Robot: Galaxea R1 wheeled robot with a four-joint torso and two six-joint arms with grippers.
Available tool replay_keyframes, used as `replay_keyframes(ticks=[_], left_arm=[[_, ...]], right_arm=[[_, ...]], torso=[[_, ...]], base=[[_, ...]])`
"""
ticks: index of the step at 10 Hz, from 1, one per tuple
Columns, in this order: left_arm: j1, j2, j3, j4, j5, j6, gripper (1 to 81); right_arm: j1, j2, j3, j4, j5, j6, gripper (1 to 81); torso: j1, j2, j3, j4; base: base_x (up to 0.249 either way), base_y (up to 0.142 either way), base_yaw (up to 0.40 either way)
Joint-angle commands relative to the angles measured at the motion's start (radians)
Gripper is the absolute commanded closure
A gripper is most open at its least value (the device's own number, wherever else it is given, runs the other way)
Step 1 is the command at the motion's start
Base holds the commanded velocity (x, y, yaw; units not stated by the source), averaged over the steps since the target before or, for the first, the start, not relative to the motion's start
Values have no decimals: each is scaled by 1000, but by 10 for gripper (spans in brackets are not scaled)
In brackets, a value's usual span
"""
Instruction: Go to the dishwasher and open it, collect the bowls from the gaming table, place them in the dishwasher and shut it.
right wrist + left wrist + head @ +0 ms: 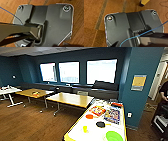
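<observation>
Low white-topped, yellow-rimmed gaming surface just ahead. Wide lime-green plastic bowl at its near end, small yellow bowl near it. Both uncollected; loading and closing apparently remain. State of either tool: cannot tell.

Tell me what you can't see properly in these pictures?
- Green bowl: head view, cut off by the bottom edge.
- Colourful boxes on the gaming table: too blurred to read.
- Person: head view, cut off by the right edge.
- Poster on the blue wall: writing too small.
</observation>
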Motion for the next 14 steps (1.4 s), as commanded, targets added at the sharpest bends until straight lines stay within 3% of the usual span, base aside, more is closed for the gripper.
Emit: replay_keyframes(ticks=[1, 7, 14], left_arm=[[-50, -5, 0, -4, 48, 2, 10], [-50, -6, 0, -5, 48, 2, 10], [-50, -6, 0, -5, 48, 2, 10]], right_arm=[[46, -6, 2, -9, -57, -5, 10], [42, -6, 2, -7, -57, -5, 10], [42, -4, 2, -9, -57, -5, 10]], torso=[[0, 0, 0, 0], [0, -1, 0, 0], [0, -1, 0, 0]], base=[[0, 0, 0], [0, 0, 0], [0, 74, 0]])
